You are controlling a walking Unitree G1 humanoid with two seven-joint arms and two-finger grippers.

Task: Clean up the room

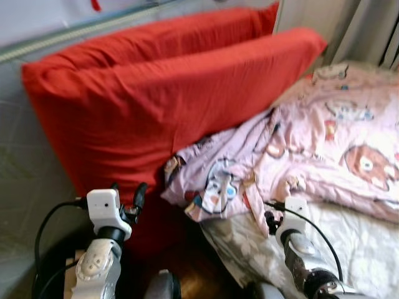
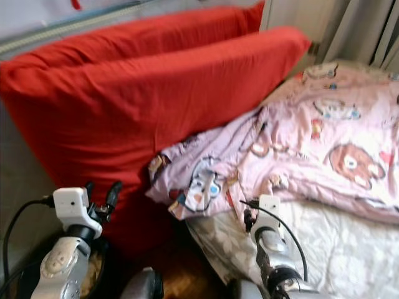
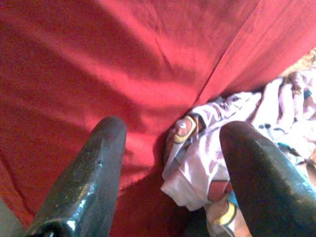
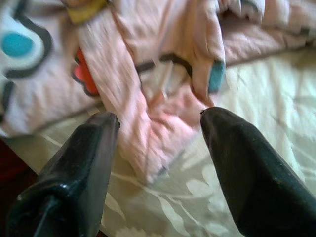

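two large red fabric pillows (image 1: 156, 106) stand on edge, one behind the other, leaning along a pale wall (image 1: 25, 25) at the far left of the scene. to their right a crumpled pink cartoon-print quilt (image 1: 324, 137) lies across a bed, its near corner bunched up and touching the lower right edge of the front pillow. under the quilt, at the near right, a pale grey bedsheet with a white leaf pattern (image 1: 349, 249) shows. grey curtains (image 1: 368, 31) hang at the far right.

the left gripper (image 1: 128, 200) is raised at the near left, just in front of the front pillow's lower part, its two black fingers (image 3: 84, 182) spread apart and holding nothing; between them the red cloth and the quilt's corner can be seen. the right gripper (image 4: 158, 133) hovers at the near right over the quilt's near edge, fingers (image 4: 252, 168) also parted and empty, a fold of pink quilt lying between them above the sheet.
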